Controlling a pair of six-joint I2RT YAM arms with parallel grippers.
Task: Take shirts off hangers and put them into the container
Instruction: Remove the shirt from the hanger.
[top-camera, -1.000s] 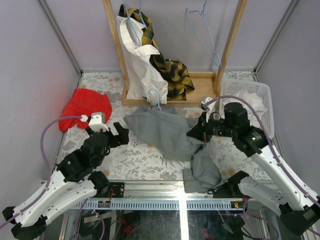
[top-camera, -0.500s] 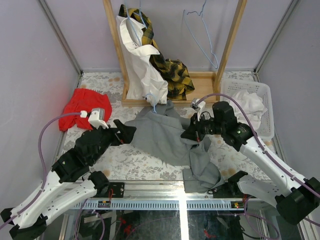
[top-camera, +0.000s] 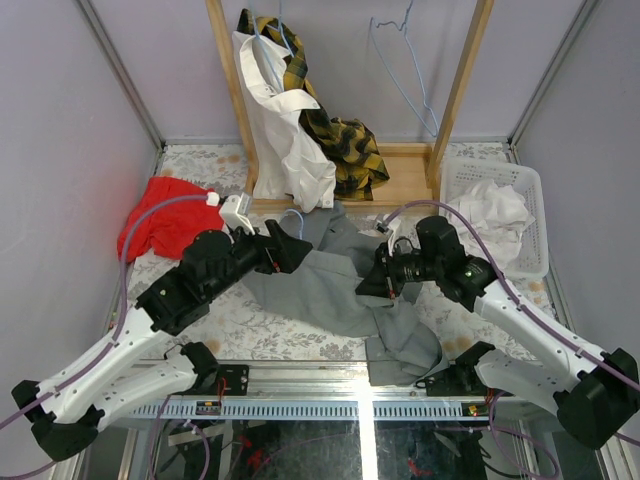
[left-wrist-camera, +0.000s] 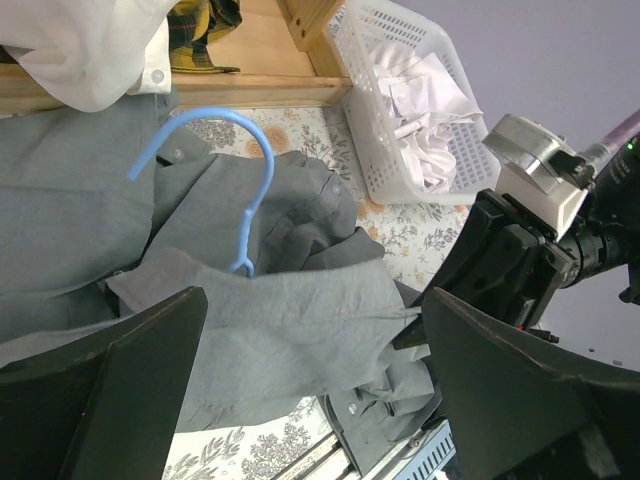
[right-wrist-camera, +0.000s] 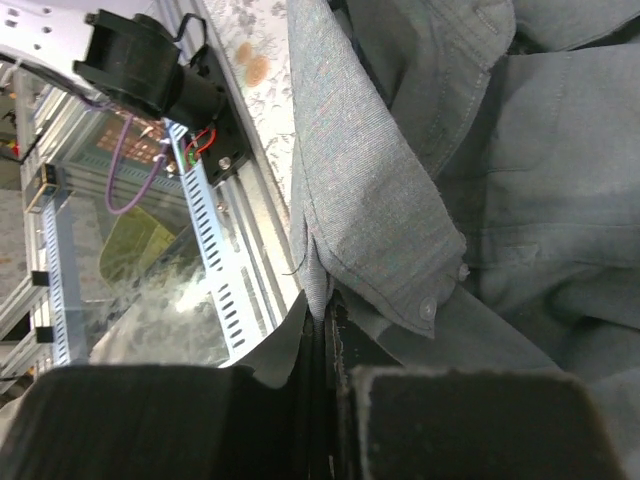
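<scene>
Top external view: grey shirt is sprawled mid-table between both arms, near end draped over the front table edge onto the front rail. Left gripper sits at the shirt's far-left edge. Left wrist view shows its jaws spread wide and gripping nothing, with the light-blue hanger hook coming out of the grey fabric beyond them. Right gripper is on the shirt's right side, jaws closed; right wrist view shows a buttoned hem edge pinched between them.

Container is in the far-right corner, close to the right wall and just beside the rack post; crumpled white shirt lies inside. Hanging white shirt and plaid shirt are on the rack's left side, tails down at the rack base. Bare hanger is on the right of the bar. Red cloth is near the left wall.

Open tabletop: a strip between left arm and grey shirt, and a patch between right gripper and container.
</scene>
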